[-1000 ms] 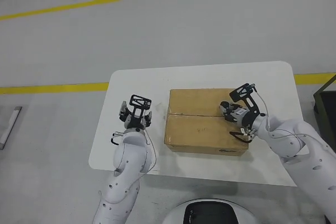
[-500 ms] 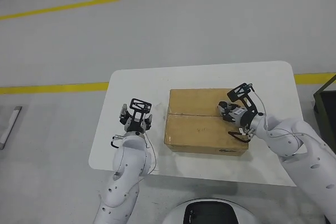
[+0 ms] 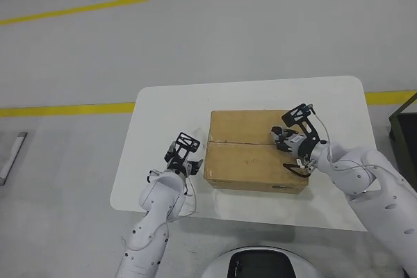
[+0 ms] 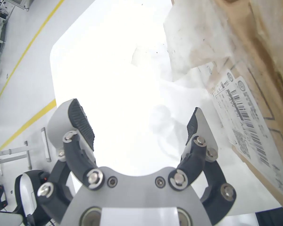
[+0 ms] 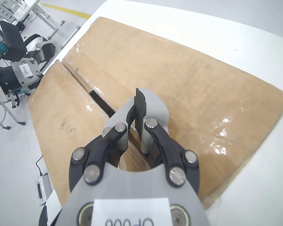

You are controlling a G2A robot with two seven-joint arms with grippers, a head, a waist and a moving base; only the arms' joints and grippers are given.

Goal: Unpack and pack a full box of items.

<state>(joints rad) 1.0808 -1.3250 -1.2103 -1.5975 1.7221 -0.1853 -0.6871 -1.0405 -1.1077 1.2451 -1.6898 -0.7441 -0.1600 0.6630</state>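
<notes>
A closed cardboard box (image 3: 254,149) lies on the white table (image 3: 167,104), its two top flaps meeting in a taped seam (image 5: 101,102) with a narrow dark gap. My right gripper (image 5: 138,109) is shut, and its tips sit over that seam near the box's right end (image 3: 278,137). My left gripper (image 4: 136,121) is open just above the table, beside the box's left side (image 3: 183,160). Nothing is between its fingers (image 4: 81,121). That side of the box carries a white label (image 4: 247,118) and loose clear tape (image 4: 193,38).
Bare table surface lies left of and behind the box. A dark green cart (image 3: 410,139) stands off the table's right edge. A metal bar (image 3: 10,158) lies on the floor at left, and yellow lines (image 3: 55,110) cross the floor.
My left gripper has moved right and slightly nearer, up to the box's left side, and has turned. The right gripper has kept its place on the seam.
</notes>
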